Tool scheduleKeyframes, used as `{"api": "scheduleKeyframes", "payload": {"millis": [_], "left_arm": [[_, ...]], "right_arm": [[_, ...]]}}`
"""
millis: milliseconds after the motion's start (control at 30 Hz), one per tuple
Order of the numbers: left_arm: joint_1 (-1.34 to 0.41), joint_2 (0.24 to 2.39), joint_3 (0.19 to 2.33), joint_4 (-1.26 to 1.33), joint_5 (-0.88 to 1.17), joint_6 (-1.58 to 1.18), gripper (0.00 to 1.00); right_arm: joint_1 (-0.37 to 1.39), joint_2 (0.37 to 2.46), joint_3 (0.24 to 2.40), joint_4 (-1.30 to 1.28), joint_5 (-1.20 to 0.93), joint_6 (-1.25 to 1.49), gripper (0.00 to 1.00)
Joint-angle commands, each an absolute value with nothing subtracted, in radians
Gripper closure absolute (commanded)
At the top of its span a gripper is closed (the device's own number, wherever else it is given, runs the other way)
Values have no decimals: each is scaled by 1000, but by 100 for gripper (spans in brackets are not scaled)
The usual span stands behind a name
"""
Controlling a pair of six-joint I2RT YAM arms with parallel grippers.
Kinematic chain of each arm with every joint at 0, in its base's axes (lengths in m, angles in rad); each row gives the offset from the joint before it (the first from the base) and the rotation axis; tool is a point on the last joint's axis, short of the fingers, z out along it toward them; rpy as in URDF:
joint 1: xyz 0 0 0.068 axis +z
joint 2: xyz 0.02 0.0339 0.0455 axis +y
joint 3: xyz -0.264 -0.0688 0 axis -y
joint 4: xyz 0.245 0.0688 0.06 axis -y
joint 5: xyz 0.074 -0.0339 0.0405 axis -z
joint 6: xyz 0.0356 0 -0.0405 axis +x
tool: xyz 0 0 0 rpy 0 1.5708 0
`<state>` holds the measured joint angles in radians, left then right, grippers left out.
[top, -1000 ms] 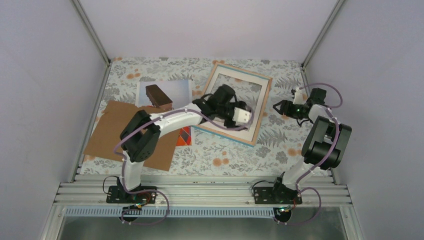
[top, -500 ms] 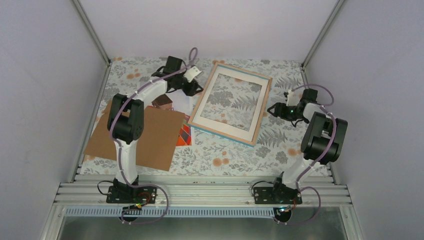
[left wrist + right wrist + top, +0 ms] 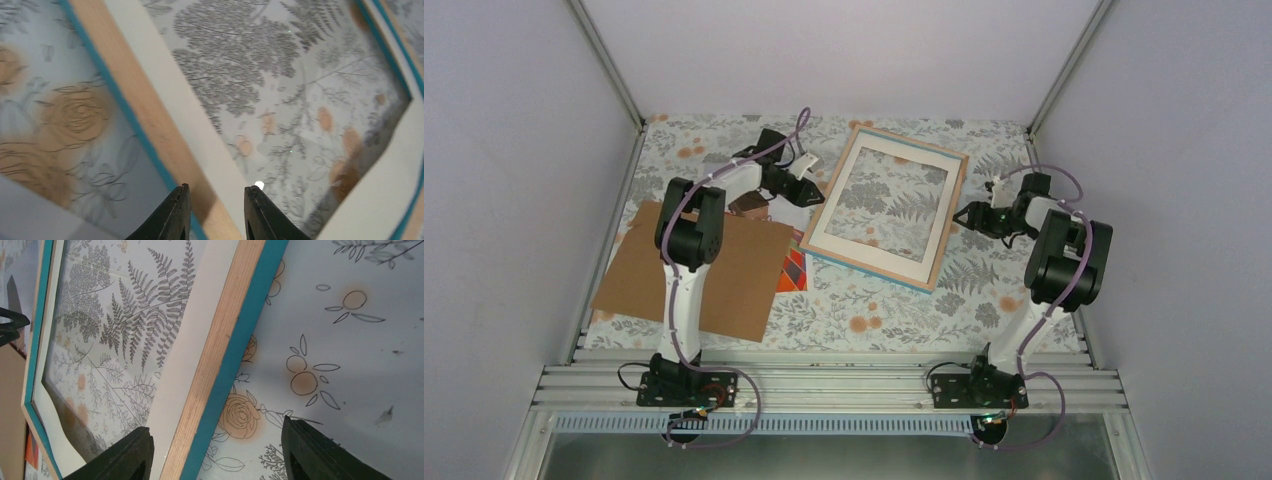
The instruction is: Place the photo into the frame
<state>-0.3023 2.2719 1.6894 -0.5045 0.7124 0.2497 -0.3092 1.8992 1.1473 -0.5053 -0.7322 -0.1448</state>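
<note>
**Item 1.** Large rectangular picture frame [image 3: 950, 222] with a turquoise rim, light wood edges and a clear pane. It lies flat on the floral tabletop [image 3: 864, 320] with a cream mat [image 3: 182, 100] inside.

**Item 2.** Left hand [image 3: 217, 192]. Its fingers sit close together astride the frame's left rim. Whether they pinch it I cannot tell.

**Item 3.** Right hand [image 3: 216, 427]. Its fingers are spread wide over the right rim and hold nothing.

**Item 4.** Paper photo of a hot-air balloon [image 3: 795, 268]. It lies left of the frame, mostly hidden beneath a plain brown backing board [image 3: 734, 275] and the left arm. Only an orange-red corner, the brown basket and part of the pale sky show.

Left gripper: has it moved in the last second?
Yes. The left gripper swung left, from over the middle of the frame to its left edge, which now shows between the fingertips.
</note>
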Motion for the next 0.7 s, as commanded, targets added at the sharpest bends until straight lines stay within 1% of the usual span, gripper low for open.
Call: {"api": "scheduleKeyframes", "payload": {"millis": [0, 100, 333, 433, 533, 600, 667], "left_arm": [[-332, 2249, 1654, -493, 828, 247, 72], [-372, 2243, 1621, -486, 858, 249, 75], [-446, 2214, 1550, -416, 895, 206, 75], [-472, 2158, 1501, -351, 895, 167, 75], [-444, 2079, 1436, -249, 848, 86, 71], [-409, 2062, 1439, -252, 791, 78, 69], [-373, 2067, 1452, -267, 726, 80, 65]], "right_arm": [[-321, 1922, 1179, -537, -787, -154, 36], [-334, 1932, 1192, -550, -788, -155, 36], [-360, 1937, 1191, -564, -742, -169, 36], [-375, 1932, 1191, -564, -722, -171, 37], [-376, 1921, 1193, -566, -726, -176, 36], [-372, 1912, 1188, -564, -735, -173, 36], [-368, 1904, 1180, -560, -737, -173, 36]]}}
